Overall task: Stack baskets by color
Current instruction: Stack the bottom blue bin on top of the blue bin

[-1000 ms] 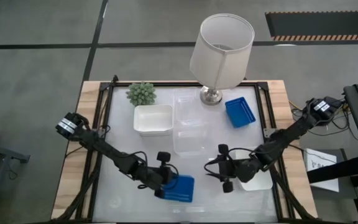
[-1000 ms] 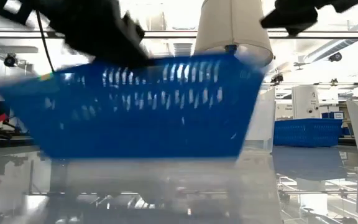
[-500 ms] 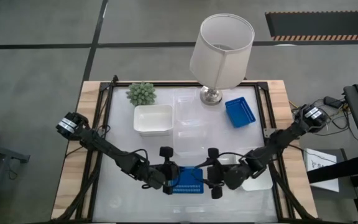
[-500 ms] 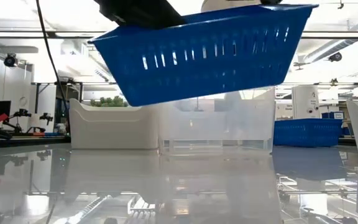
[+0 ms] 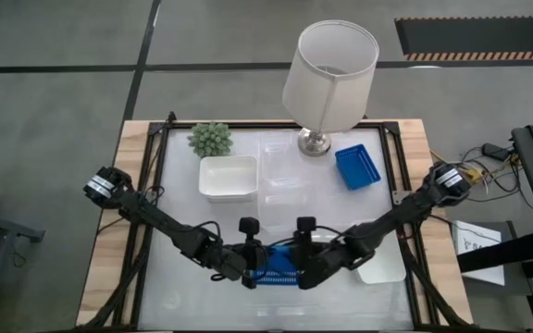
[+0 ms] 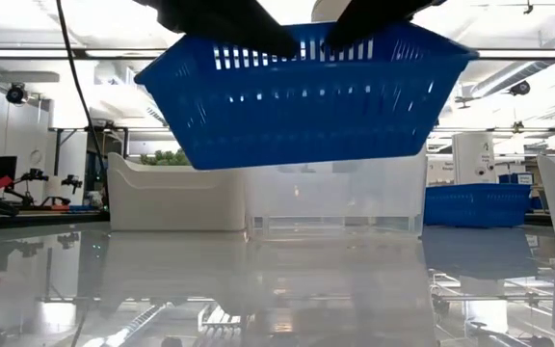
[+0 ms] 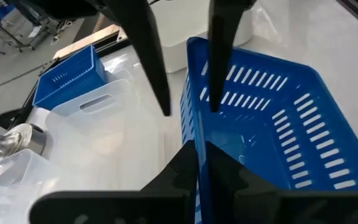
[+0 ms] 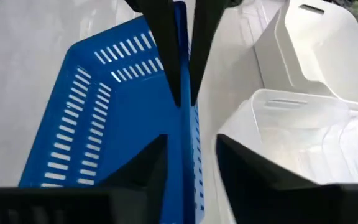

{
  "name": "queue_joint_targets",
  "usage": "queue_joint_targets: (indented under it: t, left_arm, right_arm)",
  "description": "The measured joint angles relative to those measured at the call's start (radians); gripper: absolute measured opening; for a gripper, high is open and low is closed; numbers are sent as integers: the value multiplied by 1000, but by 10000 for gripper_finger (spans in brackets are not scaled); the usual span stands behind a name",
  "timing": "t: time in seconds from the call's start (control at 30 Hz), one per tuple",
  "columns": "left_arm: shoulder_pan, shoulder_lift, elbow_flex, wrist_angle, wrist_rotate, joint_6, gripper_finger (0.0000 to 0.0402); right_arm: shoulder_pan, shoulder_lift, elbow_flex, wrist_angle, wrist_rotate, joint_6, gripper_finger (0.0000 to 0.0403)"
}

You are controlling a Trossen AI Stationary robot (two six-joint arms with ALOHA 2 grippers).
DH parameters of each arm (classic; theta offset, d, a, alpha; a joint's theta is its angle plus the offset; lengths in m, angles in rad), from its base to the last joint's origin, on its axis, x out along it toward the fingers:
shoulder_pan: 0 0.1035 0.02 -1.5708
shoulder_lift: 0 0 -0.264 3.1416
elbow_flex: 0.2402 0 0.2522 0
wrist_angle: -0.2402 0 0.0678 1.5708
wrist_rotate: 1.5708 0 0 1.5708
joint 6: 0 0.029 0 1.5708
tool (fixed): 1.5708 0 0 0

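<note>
Both grippers meet at the front of the table over one blue basket (image 5: 278, 268), which hangs in the air above the glass. Left gripper (image 5: 253, 271) is clenched on one rim; right gripper (image 5: 303, 273) straddles the same rim, and I cannot tell whether it has clamped. Another blue basket (image 5: 357, 167) sits beside the lamp (image 5: 329, 74).

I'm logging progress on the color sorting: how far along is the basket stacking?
Nothing looks stacked by color yet. In hand: a blue basket is lifted off the table, the left gripper shut on one wall and the right gripper astride the same wall. Left: the second blue basket by the lamp, two white baskets apart, and the clear ones.
</note>
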Motion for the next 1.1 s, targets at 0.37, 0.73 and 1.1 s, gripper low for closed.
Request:
queue_joint_targets:
  t: [0.37,0.73,1.1]
  left_arm:
    - [1,0,-1,1,37,101,28]
    - [-6,-67,-1,-75,-13,311,166]
    - [-8,-361,-77,-166,-51,391,187]
  right_arm:
    - [-11,11,16,-15,-16,-25,11]
    - [-31,-18,16,-78,-19,37,9]
    - [-84,-165,14,-268,-22,201,9]
